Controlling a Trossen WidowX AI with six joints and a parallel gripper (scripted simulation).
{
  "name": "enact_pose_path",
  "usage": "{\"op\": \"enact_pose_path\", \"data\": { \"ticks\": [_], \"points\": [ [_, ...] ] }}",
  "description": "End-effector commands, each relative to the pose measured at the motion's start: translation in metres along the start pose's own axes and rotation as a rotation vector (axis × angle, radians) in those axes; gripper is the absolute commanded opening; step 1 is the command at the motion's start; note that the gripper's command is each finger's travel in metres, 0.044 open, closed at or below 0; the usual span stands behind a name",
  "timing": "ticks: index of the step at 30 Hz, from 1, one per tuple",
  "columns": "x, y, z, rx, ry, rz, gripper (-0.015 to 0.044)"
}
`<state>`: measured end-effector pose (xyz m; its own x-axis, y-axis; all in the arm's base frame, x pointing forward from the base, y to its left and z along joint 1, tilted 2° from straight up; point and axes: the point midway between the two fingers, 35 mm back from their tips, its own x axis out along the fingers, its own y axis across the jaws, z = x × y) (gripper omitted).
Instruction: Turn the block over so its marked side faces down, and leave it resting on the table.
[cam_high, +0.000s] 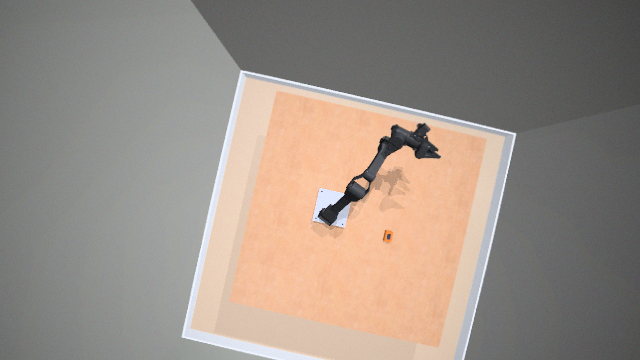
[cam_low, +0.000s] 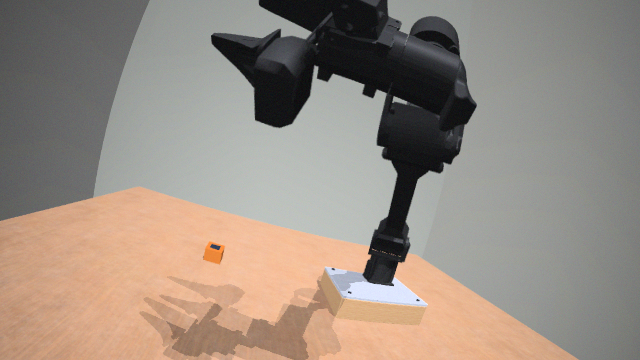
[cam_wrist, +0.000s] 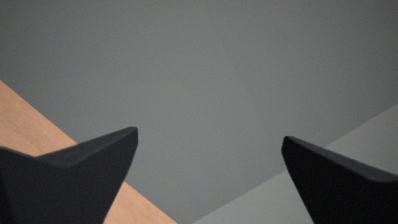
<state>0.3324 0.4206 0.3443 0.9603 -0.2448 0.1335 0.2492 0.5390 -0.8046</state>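
1. Exterior view, far left: tan-orange table (cam_high: 310, 280) (cam_low: 75, 260) (cam_wrist: 20, 115) is stretching from the left border toward the lower right, grey walls rising behind.
2. Next: orange block (cam_high: 388, 236) (cam_low: 214, 254) is resting on the table, well apart from the gripper. Its dark-marked face is pointing up; the turn is still wanting. From above, the block is sitting to the right of the arm's base and a little lower in the view.
3. Arm's shadow (cam_high: 395, 180) (cam_low: 200, 335) is spreading over the table, nearer the camera than the block; its finger shapes are pointing left.
4. Gripper (cam_high: 439, 153) (cam_low: 216, 38) (cam_wrist: 211, 139) is hanging high above the table, fingers aiming left. Jaws are standing wide open, nothing between them. Wrist view is showing both fingertips well apart, mostly against grey wall, with strips of table showing at left.
5. Black arm (cam_high: 377, 162) (cam_low: 390, 65) is rising from its base and bending over leftward, its upper part running past the top border.
6. Rightward, low: pale base plate (cam_high: 322, 197) (cam_low: 410, 298) is lying on a tan slab (cam_low: 380, 312), dark screws dotting its corners, and bearing the arm's foot.
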Motion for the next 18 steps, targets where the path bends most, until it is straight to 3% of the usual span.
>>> {"op": "enact_pose_path", "data": {
  "ticks": [1,11,18],
  "points": [
    [0.002,0.0,0.0,-0.003,-0.002,-0.002,0.0426],
    [0.125,0.014,-0.042,-0.152,-0.047,0.043,0.044],
    [0.184,0.026,-0.095,-0.205,-0.007,0.167,0.044]
  ]
}}
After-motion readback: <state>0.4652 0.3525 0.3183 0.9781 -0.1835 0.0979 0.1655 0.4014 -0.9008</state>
